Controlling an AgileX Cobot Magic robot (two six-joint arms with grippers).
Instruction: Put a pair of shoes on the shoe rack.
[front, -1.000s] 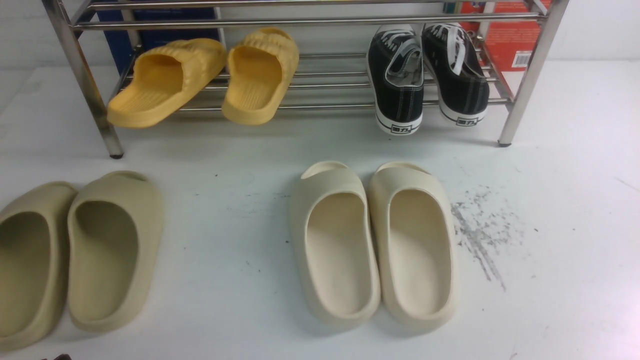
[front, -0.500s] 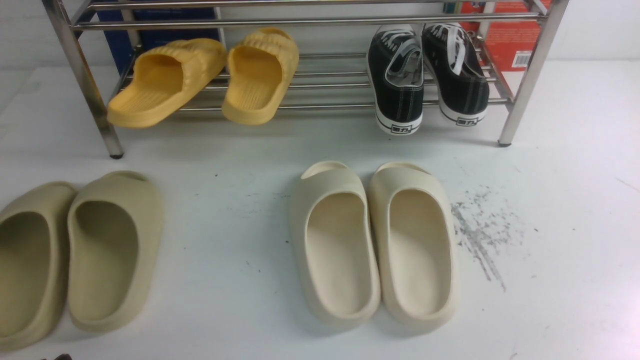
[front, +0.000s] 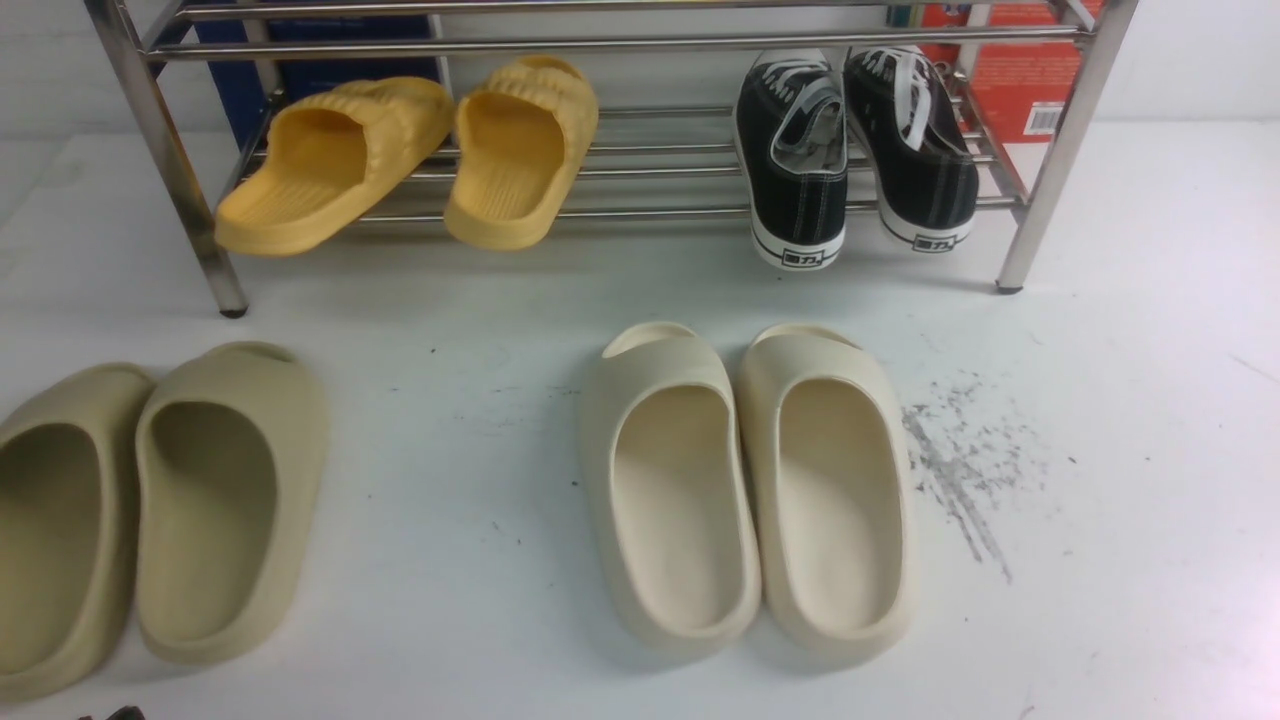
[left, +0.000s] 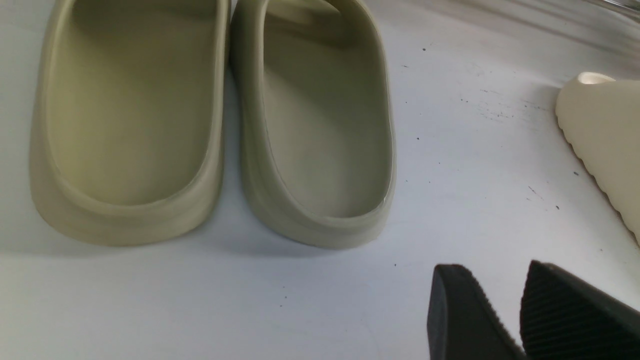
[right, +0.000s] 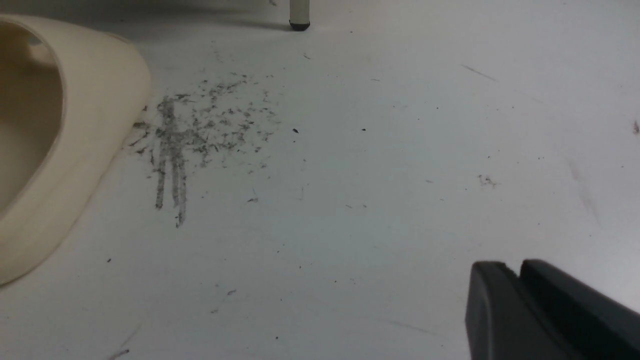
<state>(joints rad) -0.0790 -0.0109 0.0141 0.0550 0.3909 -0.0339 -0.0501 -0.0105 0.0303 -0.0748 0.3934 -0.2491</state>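
Nothing has shifted across the last second: the front view reads the same in each frame, so the scene is at rest. The pair of shoes (front: 855, 155), black with white laces, already lies on the lower bars of the shoe rack (front: 640, 45) at about one o'clock, heels toward the camera, with the yellow slides (front: 410, 150) at eleven. The left claw (left: 505, 310) hangs low over the counter (front: 450, 330) beside the olive slides (left: 215, 125), its jaws a narrow gap apart and empty; the right claw (right: 520, 300) sits slightly open and empty near the cream slides (front: 750, 490). I judge the task complete, arms parked.
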